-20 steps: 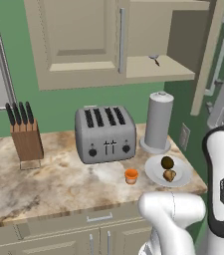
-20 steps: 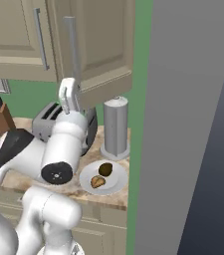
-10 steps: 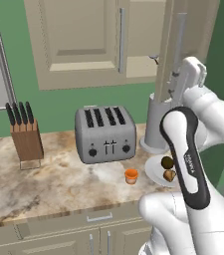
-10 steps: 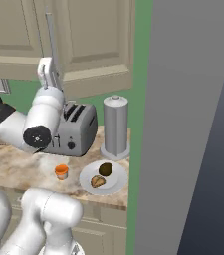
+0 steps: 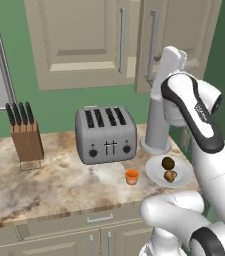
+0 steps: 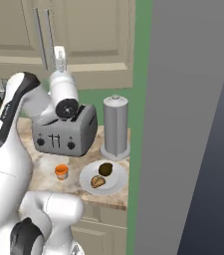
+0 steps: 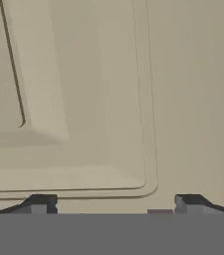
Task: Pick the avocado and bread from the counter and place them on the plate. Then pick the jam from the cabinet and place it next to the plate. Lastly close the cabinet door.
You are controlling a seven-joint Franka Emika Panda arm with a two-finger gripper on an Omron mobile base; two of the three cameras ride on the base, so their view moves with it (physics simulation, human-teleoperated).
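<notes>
The white plate [image 5: 156,176] [image 6: 114,185] lies on the marbled counter [image 5: 54,185] at the right. On it sit the dark avocado [image 5: 168,163] [image 6: 106,169] and the tan bread [image 5: 170,175] [image 6: 97,182]. The orange jam [image 5: 132,176] [image 6: 61,172] stands on the counter just left of the plate. Above, the cabinet [image 5: 184,30] [image 6: 88,35] has its right door swung in, flush or nearly so. My gripper [image 7: 116,205] [image 6: 59,54] is raised against that door panel [image 7: 83,99], open, with nothing between its fingertips [image 7: 40,203].
A grey toaster [image 5: 106,134] [image 6: 63,132] stands behind the jam, with a tall grey canister [image 5: 158,125] [image 6: 116,127] behind the plate. A knife block [image 5: 26,137] is at the counter's left. A grey wall [image 6: 193,124] closes off the right side.
The cabinet's right door has swung from open to shut or nearly shut. My arm has swung left and up with it, the hand now against the door.
</notes>
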